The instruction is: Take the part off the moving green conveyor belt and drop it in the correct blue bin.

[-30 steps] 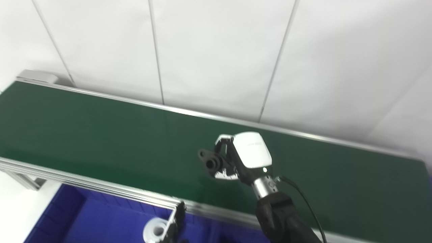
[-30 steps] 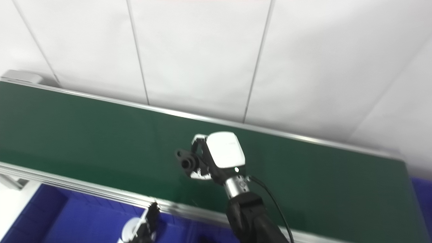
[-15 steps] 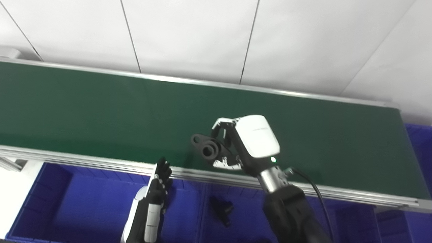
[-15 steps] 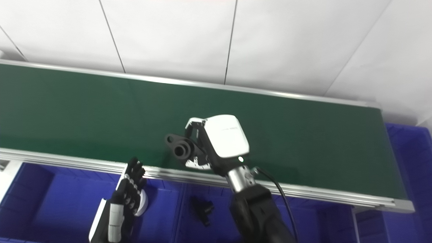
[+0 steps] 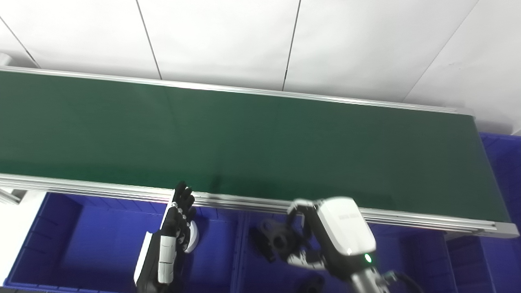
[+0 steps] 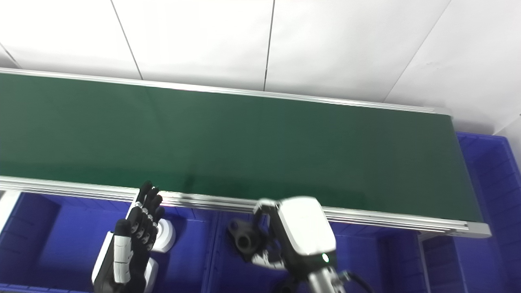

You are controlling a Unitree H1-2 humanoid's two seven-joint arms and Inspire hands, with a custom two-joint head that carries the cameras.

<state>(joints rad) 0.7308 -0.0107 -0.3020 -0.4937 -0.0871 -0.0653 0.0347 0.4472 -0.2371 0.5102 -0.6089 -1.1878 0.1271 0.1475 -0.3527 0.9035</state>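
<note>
The right hand (image 5: 325,240), white-backed with dark fingers, is closed around a black cast part with a round bore and a flat mounting flange (image 5: 276,239). Hand and part are held over the middle blue plastic bin (image 5: 244,264), on the near side of the silver aluminium rail (image 5: 407,217) that edges the long green conveyor belt (image 5: 260,138). The part is off the belt and clear of the bin floor, its bore facing the camera. A second dark part (image 5: 311,283) lies in the same bin below the hand, at the bottom edge of the left eye view; its shape cannot be made out. The left hand (image 6: 136,234), black-fingered with white segments, is raised with the fingers spread and upright, holding nothing, over the left blue plastic bin (image 5: 89,240). A white ring-shaped part (image 6: 166,240) sits just behind this hand. A further blue bin (image 6: 496,195) stands past the belt's right end. White wall panels (image 5: 228,36) fill the background.
</note>
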